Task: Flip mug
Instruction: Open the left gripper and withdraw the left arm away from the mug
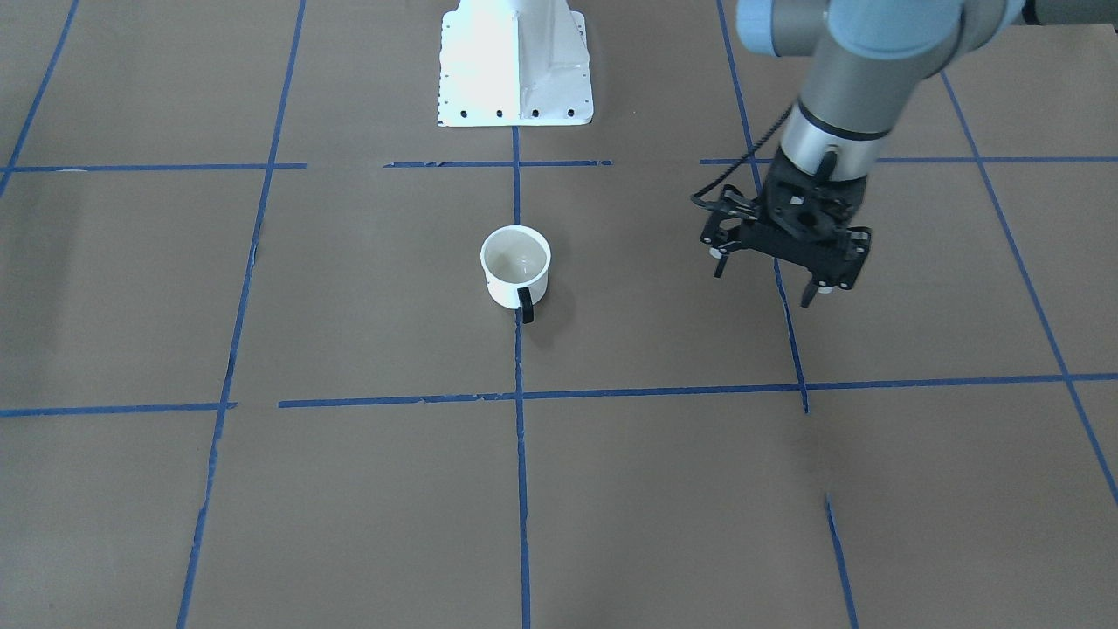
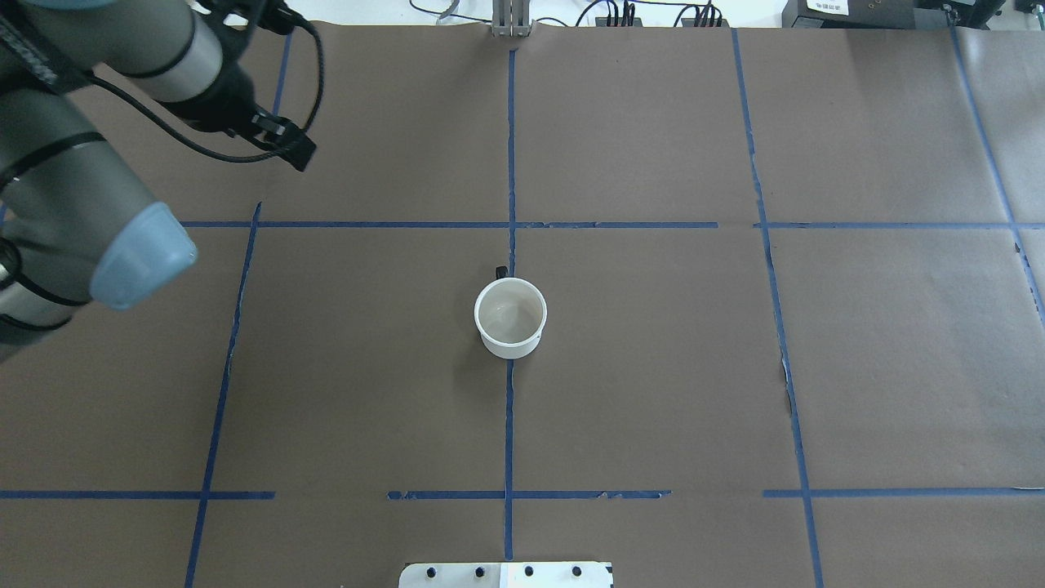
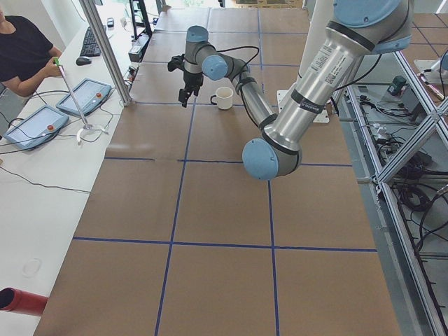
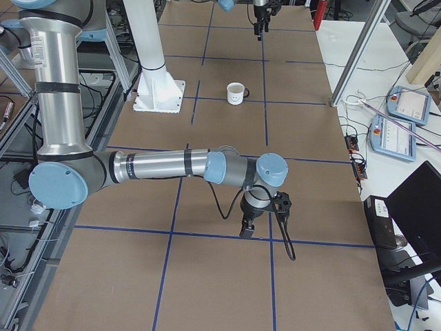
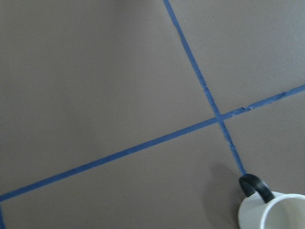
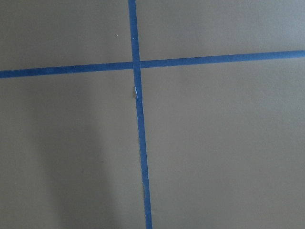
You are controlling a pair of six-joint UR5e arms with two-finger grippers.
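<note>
Mug upright, mouth up, at mid-bench on the centre tape line. Handle points to the operators' edge. Left gripper hangs above the bench, well apart from the mug, toward the left end; jaws wide, nothing between them. Right gripper low near the right end, by a tape crossing; its jaws stand wide open.

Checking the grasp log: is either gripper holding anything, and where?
Nothing is held. The mug stands free; the left gripper hangs open apart from it, the right gripper far off.
</note>
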